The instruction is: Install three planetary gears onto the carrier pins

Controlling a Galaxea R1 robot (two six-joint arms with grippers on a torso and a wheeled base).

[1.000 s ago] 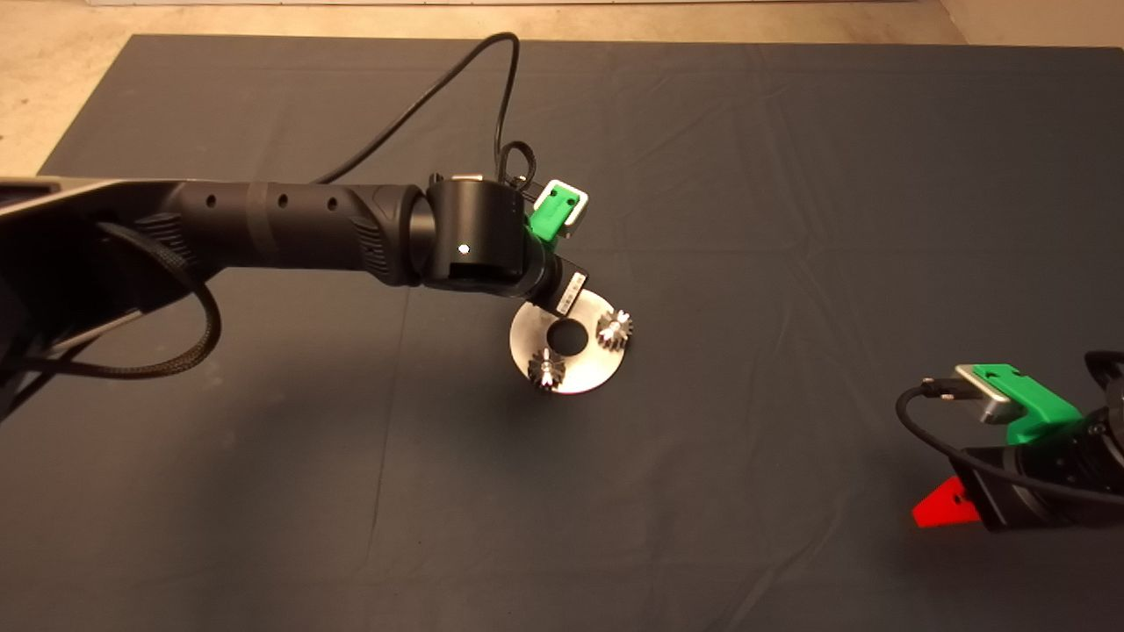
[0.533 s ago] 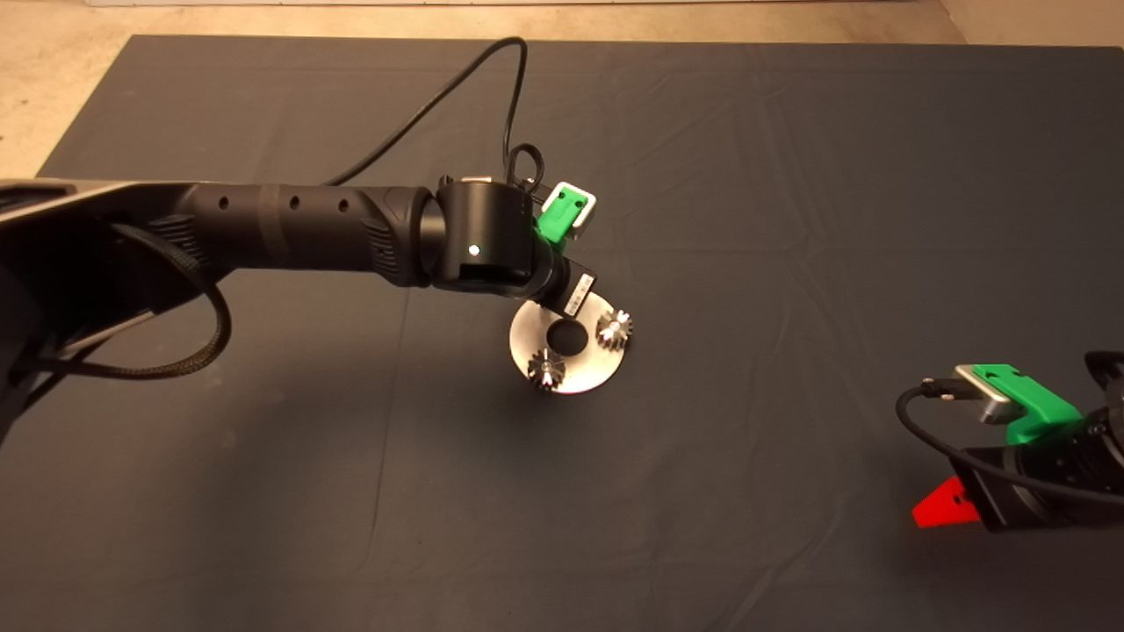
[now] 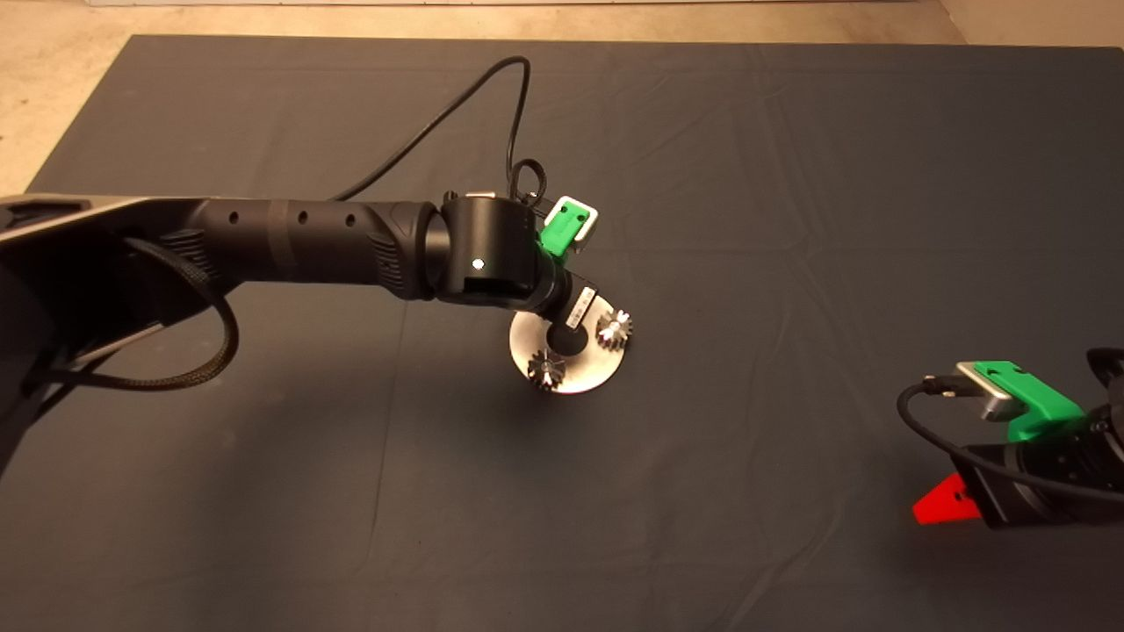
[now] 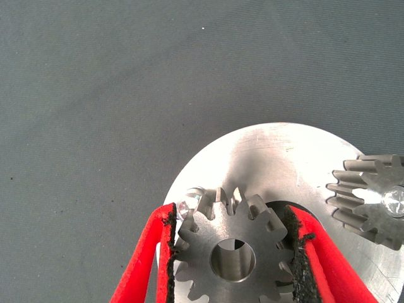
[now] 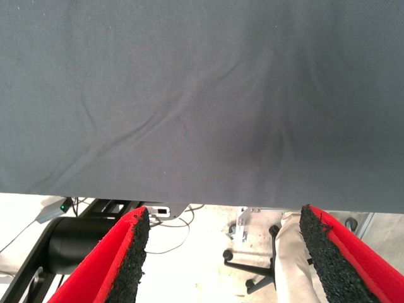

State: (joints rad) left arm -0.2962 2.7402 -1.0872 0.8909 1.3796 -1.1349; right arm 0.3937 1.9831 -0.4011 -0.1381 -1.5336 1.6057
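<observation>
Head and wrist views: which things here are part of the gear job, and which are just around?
Job:
- third gear, clamped in left gripper
- two seated gears
- bare pin
- carrier disc

Around:
- right gripper, open, parked at the mat edge
- a person's leg

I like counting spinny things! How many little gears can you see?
3. Two gears sit on pins on the silver disc: one at its near-left edge, one at its right edge. The third is clamped in the left gripper above the disc.
</observation>
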